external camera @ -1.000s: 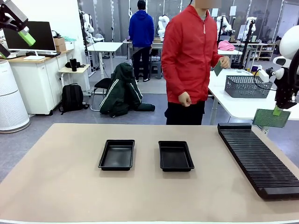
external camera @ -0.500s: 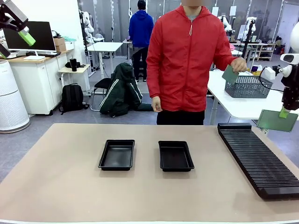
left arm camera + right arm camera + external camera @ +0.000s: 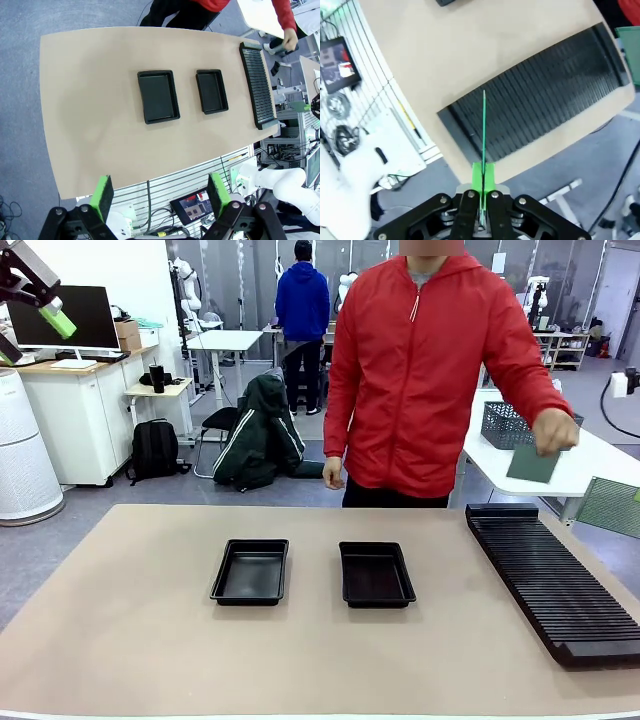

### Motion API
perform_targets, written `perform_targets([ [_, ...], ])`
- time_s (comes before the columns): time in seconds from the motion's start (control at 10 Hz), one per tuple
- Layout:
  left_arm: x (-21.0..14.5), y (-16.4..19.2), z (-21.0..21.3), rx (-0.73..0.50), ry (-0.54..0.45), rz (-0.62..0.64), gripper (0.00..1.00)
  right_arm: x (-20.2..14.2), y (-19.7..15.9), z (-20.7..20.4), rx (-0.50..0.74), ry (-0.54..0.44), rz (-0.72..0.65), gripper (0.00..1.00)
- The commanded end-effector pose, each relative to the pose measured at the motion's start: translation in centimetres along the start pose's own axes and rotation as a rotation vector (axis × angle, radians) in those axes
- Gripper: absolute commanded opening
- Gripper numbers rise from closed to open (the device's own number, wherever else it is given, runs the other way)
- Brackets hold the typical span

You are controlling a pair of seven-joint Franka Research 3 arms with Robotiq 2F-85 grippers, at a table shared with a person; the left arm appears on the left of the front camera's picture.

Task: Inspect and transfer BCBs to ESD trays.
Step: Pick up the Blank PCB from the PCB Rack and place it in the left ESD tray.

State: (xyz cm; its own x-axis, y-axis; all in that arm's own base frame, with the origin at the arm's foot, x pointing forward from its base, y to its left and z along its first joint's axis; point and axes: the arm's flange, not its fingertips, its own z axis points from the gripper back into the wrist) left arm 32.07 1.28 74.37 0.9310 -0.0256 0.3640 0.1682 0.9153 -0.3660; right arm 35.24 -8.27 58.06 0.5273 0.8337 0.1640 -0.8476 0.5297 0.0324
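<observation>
Front view, trays: left ESD tray (image 3: 250, 572) and right ESD tray (image 3: 377, 575) sit side by side mid-table.
Front view, boards: person's hand (image 3: 555, 430) holds first BCB (image 3: 533, 465) in the air near the far end of the rack (image 3: 555, 580); second BCB (image 3: 612, 506) hangs at the right picture edge.
Left wrist view, claw: left gripper (image 3: 160, 195) has its fingers wide apart, holding nothing, high over the table (image 3: 95, 110).
Right wrist view, claw: right gripper (image 3: 483, 176) is clamped together on second BCB, seen edge-on, over the rack.
</observation>
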Motion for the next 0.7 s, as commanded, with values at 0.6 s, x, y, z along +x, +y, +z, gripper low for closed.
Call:
perform_targets([
  [0.6,-0.1,0.1,0.0,0.007,0.006,0.002,1.00,-2.6,7.5,5.4,0.144,0.002,-0.348,0.02],
])
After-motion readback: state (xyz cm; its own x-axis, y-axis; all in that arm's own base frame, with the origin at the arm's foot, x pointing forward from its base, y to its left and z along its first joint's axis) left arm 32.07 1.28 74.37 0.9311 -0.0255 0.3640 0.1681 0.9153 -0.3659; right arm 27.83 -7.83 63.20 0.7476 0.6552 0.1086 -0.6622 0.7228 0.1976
